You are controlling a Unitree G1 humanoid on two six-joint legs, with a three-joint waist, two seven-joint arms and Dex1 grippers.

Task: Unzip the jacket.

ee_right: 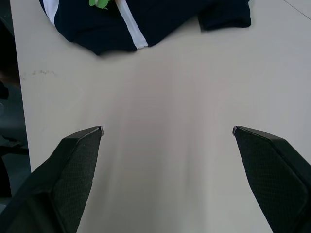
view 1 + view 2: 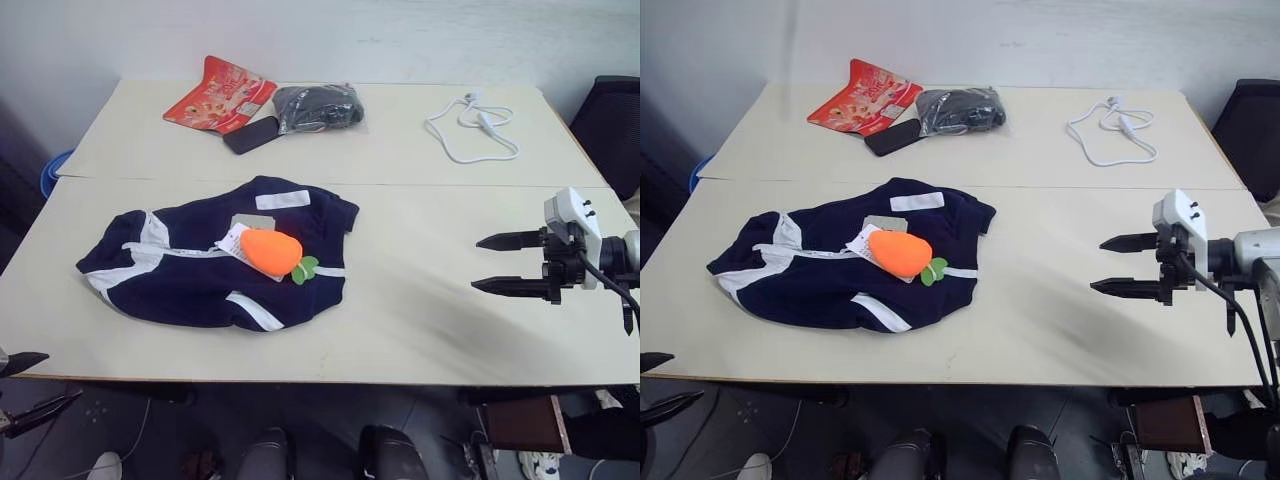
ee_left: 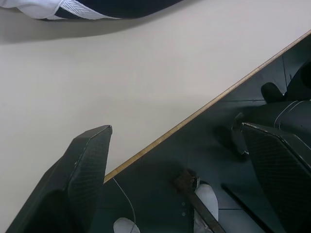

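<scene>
The navy-blue jacket (image 2: 190, 275) with white stripe patches lies crumpled on the left half of the table (image 2: 420, 320). Its white-edged zipper (image 2: 165, 250) runs across it. An orange carrot plush (image 2: 270, 250) rests on top, next to the white paper tag (image 2: 232, 240). My right gripper (image 2: 476, 264) hovers open above the table's right side, pointing toward the jacket and well apart from it; the right wrist view shows the jacket's hem (image 1: 165, 19) far ahead of the gripper (image 1: 167, 128). My left gripper (image 2: 62, 375) is open at the table's front left edge, short of the jacket (image 3: 121, 7).
At the back of the table lie a red snack packet (image 2: 220, 95), a black phone (image 2: 252, 134), a black bundle in clear plastic (image 2: 317, 107) and a white cable (image 2: 472, 125). A black chair (image 2: 612, 130) stands at the right, a blue bin (image 2: 50, 170) at the left.
</scene>
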